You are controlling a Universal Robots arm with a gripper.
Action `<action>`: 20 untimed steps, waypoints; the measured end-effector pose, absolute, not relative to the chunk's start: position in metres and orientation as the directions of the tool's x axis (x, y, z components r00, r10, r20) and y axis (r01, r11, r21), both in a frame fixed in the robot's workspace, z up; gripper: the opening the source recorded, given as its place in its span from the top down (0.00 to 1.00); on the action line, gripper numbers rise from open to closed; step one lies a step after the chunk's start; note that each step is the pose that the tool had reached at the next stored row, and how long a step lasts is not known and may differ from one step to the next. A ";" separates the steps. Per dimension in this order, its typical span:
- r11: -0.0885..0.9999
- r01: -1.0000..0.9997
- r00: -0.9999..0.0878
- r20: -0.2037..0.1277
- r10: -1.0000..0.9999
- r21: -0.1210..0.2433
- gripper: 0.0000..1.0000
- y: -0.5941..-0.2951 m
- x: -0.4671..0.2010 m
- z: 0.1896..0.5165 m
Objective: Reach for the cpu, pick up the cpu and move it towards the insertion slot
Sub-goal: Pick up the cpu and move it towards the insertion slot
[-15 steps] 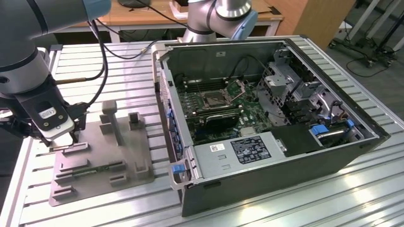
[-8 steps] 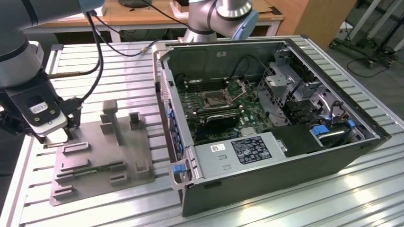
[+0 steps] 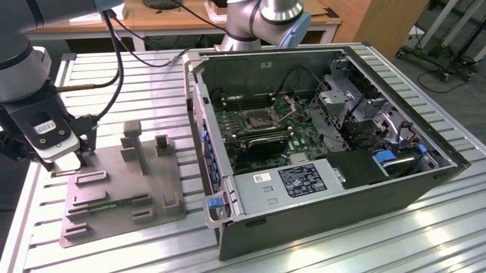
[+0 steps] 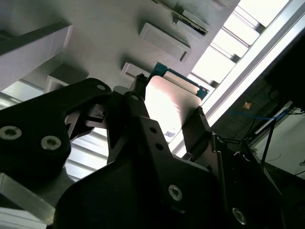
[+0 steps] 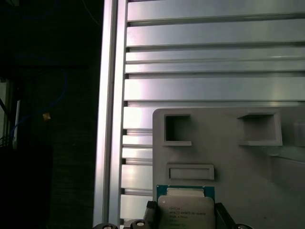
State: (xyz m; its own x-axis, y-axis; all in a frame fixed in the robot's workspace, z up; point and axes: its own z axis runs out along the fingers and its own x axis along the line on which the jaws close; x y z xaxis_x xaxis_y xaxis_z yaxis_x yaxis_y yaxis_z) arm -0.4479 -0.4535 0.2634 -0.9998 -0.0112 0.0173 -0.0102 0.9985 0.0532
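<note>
Gripper [image 4: 167,100] pinches the cpu [image 5: 186,215] by two opposite edges, over a corner of the grey fixture plate [image 3: 114,162] — thin, stiff, light chip, probably fragile underneath — edge grip suits.

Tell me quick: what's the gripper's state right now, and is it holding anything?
Gripper: closed, holding the cpu, with a finger against each of two opposite edges.
</note>
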 end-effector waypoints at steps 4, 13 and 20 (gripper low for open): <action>0.999 -0.010 -1.000 0.017 -0.011 0.053 0.46 -0.453 -0.448 0.266; 0.998 -0.010 -1.000 0.017 -0.011 0.054 0.46 -0.453 -0.448 0.277; 0.998 -0.010 -1.000 0.016 -0.011 0.055 0.46 -0.453 -0.448 0.280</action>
State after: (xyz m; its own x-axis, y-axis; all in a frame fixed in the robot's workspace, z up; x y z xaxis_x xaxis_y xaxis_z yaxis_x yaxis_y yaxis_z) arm -0.4480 -0.4535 0.2804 -0.9998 -0.0112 0.0164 -0.0102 0.9985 0.0545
